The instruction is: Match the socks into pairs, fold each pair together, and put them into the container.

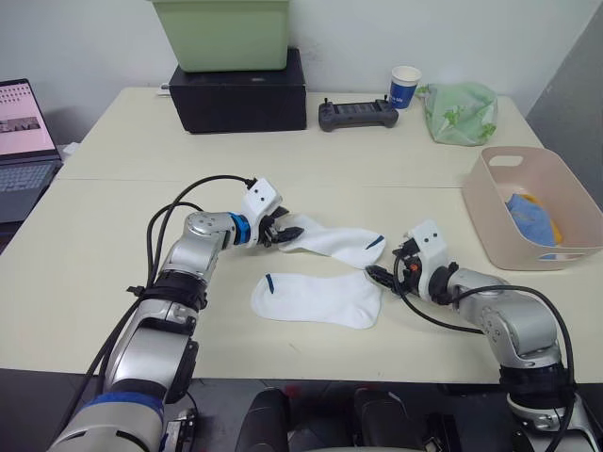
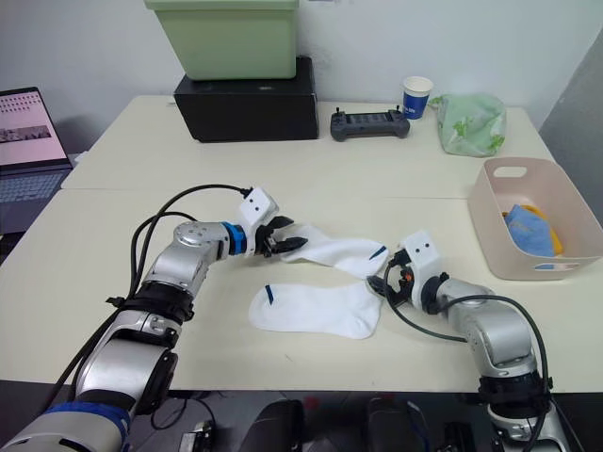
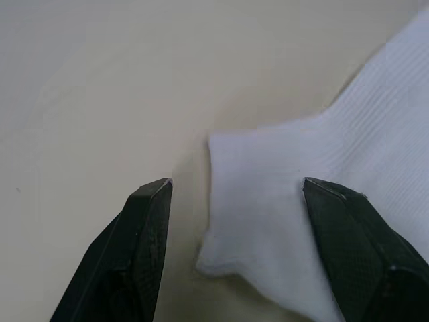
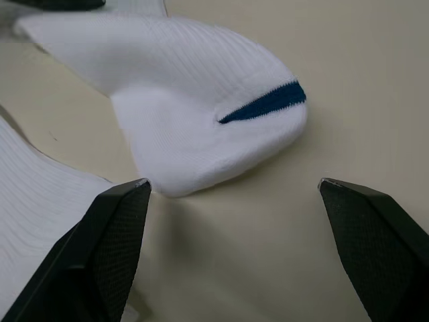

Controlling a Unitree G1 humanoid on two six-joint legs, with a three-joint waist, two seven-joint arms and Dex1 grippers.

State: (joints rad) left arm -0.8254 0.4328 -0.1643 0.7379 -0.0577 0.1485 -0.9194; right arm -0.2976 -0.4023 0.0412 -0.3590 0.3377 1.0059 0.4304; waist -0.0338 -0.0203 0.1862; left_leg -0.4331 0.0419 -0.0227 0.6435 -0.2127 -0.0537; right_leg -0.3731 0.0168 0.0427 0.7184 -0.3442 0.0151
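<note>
Presently, you have the table (image 1: 104, 235) as your working surface, with the pale pink container (image 1: 491, 216) at its right edge; a blue sock (image 1: 530, 217) and a trace of orange already lie inside it. Two white socks remain out on the table, well apart from the container. The upper white sock (image 1: 334, 240) lies slanted between your two arms; the lower white sock (image 1: 316, 299) lies flat just in front of it, and the two touch or overlap near their right ends.

Your left gripper (image 1: 283, 232) stands partly open at the upper sock's left end, one finger (image 3: 355, 241) over the fabric and the other on bare table. Your right gripper (image 1: 382, 276) is spread wide and holds nothing, facing that sock's blue-marked end (image 4: 265, 104).

Risks, in my judgement: the left jaws straddle only the sock's edge, so closing there could pinch a thin corner that slips out. On the right, the lower sock lies close by, and a low close could catch both socks and spoil the alignment.
</note>
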